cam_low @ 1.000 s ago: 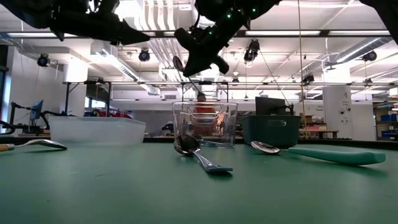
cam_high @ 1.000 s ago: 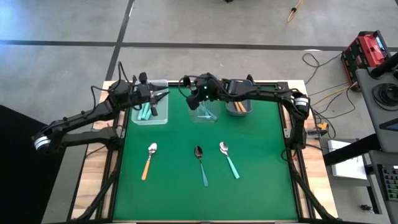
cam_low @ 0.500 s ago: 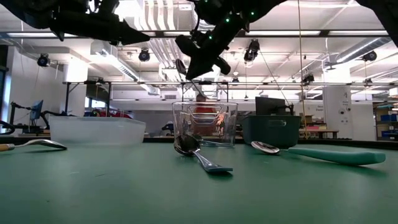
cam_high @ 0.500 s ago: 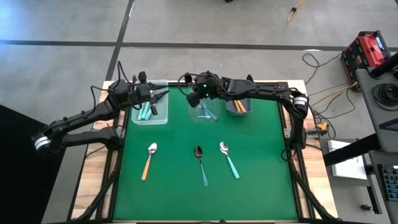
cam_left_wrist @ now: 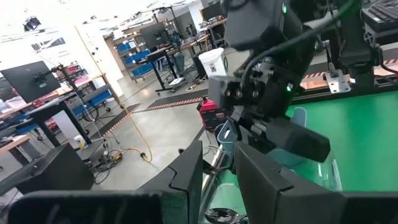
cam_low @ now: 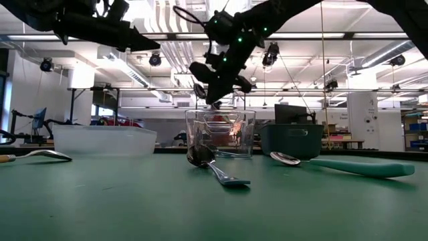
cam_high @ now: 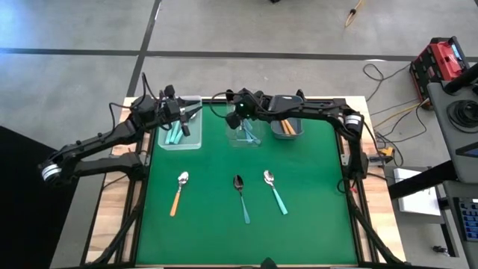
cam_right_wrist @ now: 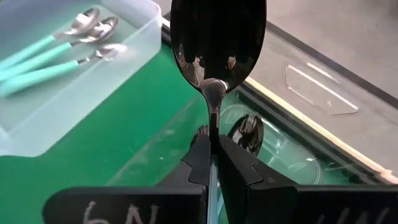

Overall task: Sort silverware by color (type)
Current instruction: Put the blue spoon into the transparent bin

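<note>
My right gripper [cam_high: 239, 118] hovers over the middle clear bin [cam_high: 244, 136], shut on a dark-bowled spoon [cam_right_wrist: 217, 37]; the low view shows this gripper [cam_low: 215, 82] just above the bin's rim. Another spoon [cam_right_wrist: 247, 132] lies inside that bin. My left gripper [cam_high: 193, 113] stands open and holds nothing over the left clear bin [cam_high: 181, 133], where mint-handled spoons [cam_right_wrist: 43, 59] lie. Three spoons lie flat on the green mat: orange-handled [cam_high: 178, 192], dark with a blue-teal handle [cam_high: 240, 196], mint-handled [cam_high: 275, 190]. My right gripper pinches the spoon's thin neck [cam_right_wrist: 213, 118], just behind the bowl, between its two fingers. The spoon lies across the fingers, with the bowl sticking up on one side and the handle hanging down on the other. The fingers slant downward. The spoon is lifted clear, above the middle bin.
A grey bin [cam_high: 287, 127] holding orange-handled spoons stands to the right of the middle bin at the mat's far edge. The green mat [cam_high: 314, 217] has open room around the three loose spoons. Both arms crowd the far edge.
My right gripper has come down toward the middle clear bin and tipped its fingers further downward, carrying the spoon with it. It has also shifted slightly toward the table's far edge.
</note>
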Tool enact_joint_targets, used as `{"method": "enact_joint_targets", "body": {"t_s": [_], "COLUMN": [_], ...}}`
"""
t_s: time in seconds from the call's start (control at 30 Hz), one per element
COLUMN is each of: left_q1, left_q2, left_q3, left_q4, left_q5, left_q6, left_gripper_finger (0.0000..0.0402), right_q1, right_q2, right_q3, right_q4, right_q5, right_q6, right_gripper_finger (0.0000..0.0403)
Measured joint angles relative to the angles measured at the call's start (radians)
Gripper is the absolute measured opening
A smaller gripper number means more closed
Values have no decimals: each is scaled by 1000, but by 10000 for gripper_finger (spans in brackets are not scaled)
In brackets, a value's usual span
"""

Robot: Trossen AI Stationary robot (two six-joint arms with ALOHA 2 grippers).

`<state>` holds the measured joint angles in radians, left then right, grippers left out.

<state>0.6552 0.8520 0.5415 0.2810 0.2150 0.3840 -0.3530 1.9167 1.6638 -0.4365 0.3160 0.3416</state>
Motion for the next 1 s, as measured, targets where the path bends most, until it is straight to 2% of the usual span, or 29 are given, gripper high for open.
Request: {"method": "enact_joint_targets", "body": {"t_s": [0.4, 1.0], "left_q1": [2, 2], "left_q2": [28, 37], "left_q3": [0, 0], "left_q4": [8, 18], "left_q5": [-48, -49], "left_q6": [12, 12], "left_gripper_finger": [77, 77], "right_q1": [-14, -28], "right_q2": [56, 90], "right_q3": [0, 0], "right_q4": [-32, -119], "right_q5": [0, -5], "right_q6": [58, 125], "right_gripper_finger": [9, 9]}}
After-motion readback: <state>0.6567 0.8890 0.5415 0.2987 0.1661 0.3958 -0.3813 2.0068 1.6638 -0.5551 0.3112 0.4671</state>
